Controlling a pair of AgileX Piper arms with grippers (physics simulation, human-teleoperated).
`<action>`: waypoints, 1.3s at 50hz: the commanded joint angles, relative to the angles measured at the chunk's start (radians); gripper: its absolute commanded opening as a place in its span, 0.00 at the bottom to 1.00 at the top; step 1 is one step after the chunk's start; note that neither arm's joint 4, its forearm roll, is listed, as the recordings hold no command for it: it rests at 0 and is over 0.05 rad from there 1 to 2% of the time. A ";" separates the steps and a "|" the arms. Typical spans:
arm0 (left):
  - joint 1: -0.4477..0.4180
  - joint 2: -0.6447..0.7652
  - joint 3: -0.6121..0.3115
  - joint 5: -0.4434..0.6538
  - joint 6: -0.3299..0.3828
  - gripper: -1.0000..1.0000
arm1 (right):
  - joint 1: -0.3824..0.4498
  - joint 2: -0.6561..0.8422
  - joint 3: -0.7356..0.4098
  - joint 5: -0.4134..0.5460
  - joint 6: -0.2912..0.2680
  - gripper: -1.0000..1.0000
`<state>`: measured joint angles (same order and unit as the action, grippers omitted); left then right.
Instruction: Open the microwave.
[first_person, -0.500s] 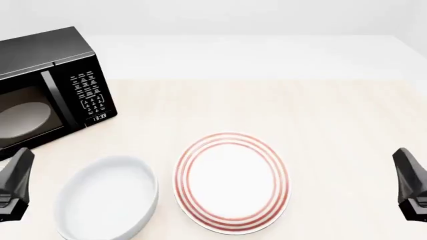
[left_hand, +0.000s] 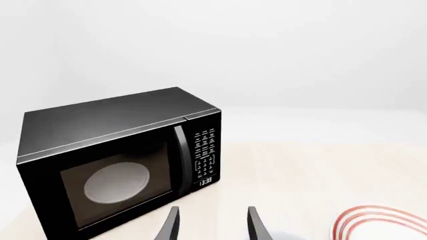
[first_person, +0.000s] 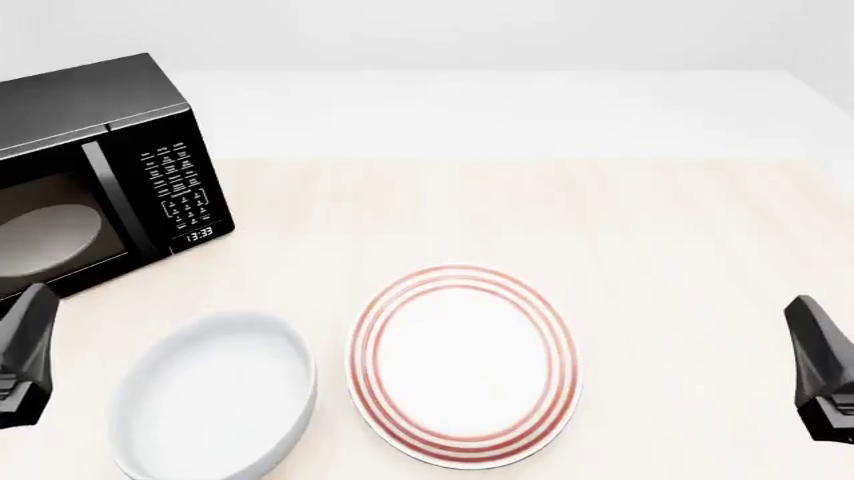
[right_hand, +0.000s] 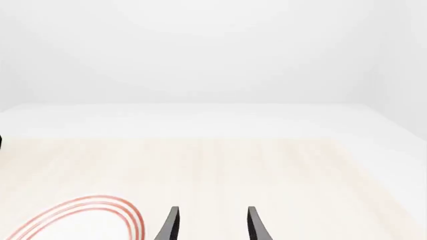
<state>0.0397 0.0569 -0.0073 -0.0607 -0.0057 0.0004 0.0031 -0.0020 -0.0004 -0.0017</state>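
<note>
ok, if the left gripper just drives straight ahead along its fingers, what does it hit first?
Probably the microwave: the left gripper aims at its keypad side. Depth is unclear, so it could clip that corner.

The microwave (first_person: 100, 170) is a big shiny black box. It sits at the far left of the table, turned a bit so its front faces inward. Its dark glass door is shut. Through the glass you can see a pale round plate inside. A grey bar handle stands straight up beside the door. Next to it are white buttons and a small clock.
</note>
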 joint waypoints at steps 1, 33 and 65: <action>0.041 0.095 -0.020 -0.085 -0.014 1.00 | 0.000 -0.001 0.001 0.000 0.000 1.00; 0.090 0.752 -0.098 -0.607 -0.032 1.00 | 0.001 -0.001 0.001 0.000 0.000 1.00; 0.151 1.027 -0.110 -0.841 -0.097 1.00 | 0.000 -0.001 0.001 0.000 0.000 1.00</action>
<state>0.1794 0.9909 -0.1115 -0.8268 -0.0862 0.0008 0.0021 -0.0013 -0.0001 -0.0021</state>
